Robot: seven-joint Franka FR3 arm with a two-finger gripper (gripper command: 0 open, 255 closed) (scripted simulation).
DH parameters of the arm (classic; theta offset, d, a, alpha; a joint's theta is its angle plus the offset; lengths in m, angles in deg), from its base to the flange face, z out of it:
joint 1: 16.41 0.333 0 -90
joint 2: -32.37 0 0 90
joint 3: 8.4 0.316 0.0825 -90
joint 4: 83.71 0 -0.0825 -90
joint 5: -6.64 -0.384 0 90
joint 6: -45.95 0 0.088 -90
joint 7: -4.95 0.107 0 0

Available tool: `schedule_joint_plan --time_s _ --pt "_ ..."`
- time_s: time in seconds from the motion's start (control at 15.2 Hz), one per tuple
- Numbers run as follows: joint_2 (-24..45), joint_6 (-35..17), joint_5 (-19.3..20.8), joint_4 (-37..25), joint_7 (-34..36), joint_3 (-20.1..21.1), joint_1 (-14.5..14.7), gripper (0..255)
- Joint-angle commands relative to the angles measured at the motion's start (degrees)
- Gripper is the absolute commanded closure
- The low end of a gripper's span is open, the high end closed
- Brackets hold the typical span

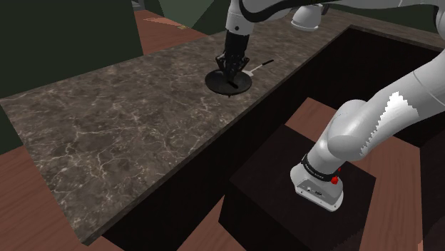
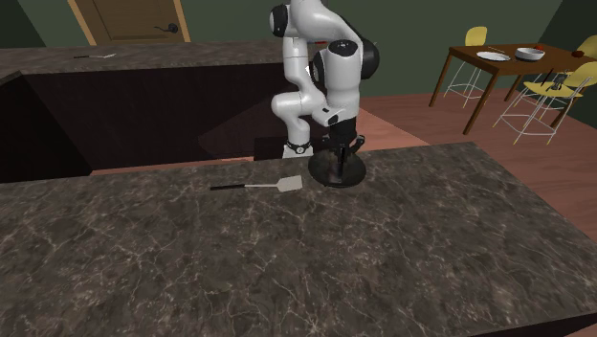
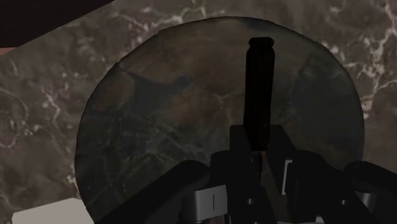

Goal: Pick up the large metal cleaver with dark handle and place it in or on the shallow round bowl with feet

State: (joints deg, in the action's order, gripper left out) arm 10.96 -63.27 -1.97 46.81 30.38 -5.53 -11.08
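Observation:
My gripper (image 1: 229, 77) (image 2: 340, 161) hangs low over the dark, shallow round bowl (image 1: 246, 83) (image 2: 320, 178) on the marbled stone counter. In the wrist view the fingers (image 3: 238, 149) stand close together around a black, bar-like cleaver handle (image 3: 259, 89). The handle reaches out from between them across the bowl's inside (image 3: 159, 108). Its blade is hidden by the hand. I cannot tell whether the cleaver touches the bowl's floor.
A flat white-bladed tool with a thin dark handle (image 1: 258, 68) (image 2: 285, 182) (image 3: 38, 213) lies on the counter just beside the bowl. The counter (image 1: 107, 121) runs far toward the shoulder view's left. A dark sunken gap separates it from my stand (image 1: 299, 178).

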Motion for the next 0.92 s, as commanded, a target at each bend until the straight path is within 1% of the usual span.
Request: schedule_joint_plan --time_s 0.0,0.26,0.33,0.66,0.86 --pt "0.1 -0.2 0.0 0.1 0.0 0.0 0.0 255" --pt "0.1 -0.2 0.0 0.1 0.0 0.0 0.0 255" --pt "0.1 -0.2 0.0 0.1 0.0 0.0 0.0 0" --pt "0.1 -0.2 0.0 0.1 0.0 0.0 0.0 0" --pt "-0.5 5.7 0.4 -5.2 0.1 -0.5 -0.3 0"
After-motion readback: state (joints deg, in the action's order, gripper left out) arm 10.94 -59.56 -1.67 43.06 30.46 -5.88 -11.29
